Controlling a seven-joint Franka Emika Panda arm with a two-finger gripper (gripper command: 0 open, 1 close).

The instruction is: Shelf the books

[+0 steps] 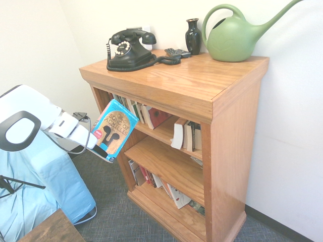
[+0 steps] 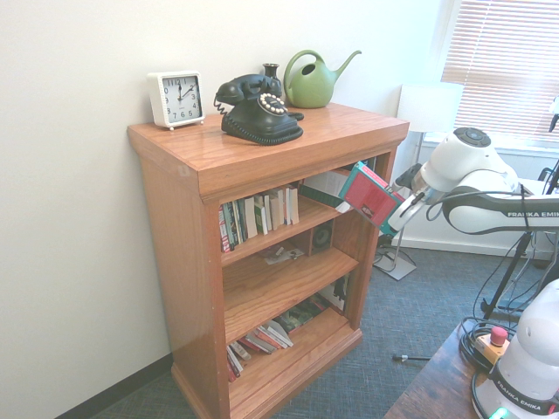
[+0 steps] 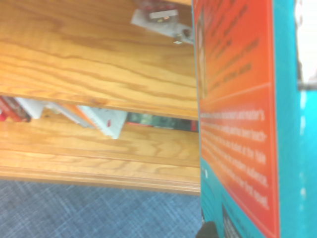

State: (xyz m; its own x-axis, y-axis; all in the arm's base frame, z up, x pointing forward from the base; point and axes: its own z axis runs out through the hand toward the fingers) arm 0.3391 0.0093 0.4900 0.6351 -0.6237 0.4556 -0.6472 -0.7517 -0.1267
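Note:
The book (image 1: 114, 129) is a turquoise paperback with a yellow oval and a black figure on its cover. It hangs tilted in the air in front of the top level of the oak shelf (image 1: 176, 75), at the opening's outer end. My gripper (image 1: 104, 150) is shut on its lower edge. From the other side the book (image 2: 370, 193) shows a red back, with my gripper (image 2: 395, 214) behind it, just outside the shelf (image 2: 262, 148). In the wrist view the red back cover (image 3: 237, 124) fills one side, with the lower shelf boards (image 3: 99, 59) beyond it.
A black telephone (image 1: 128, 49), a green watering can (image 1: 234, 35), a black vase (image 1: 193, 35) and a white clock (image 2: 176, 98) stand on the bookcase top. Thin books (image 2: 258, 214) stand upright on the top level. More books (image 1: 176, 194) lean on the bottom level. Grey carpet lies in front.

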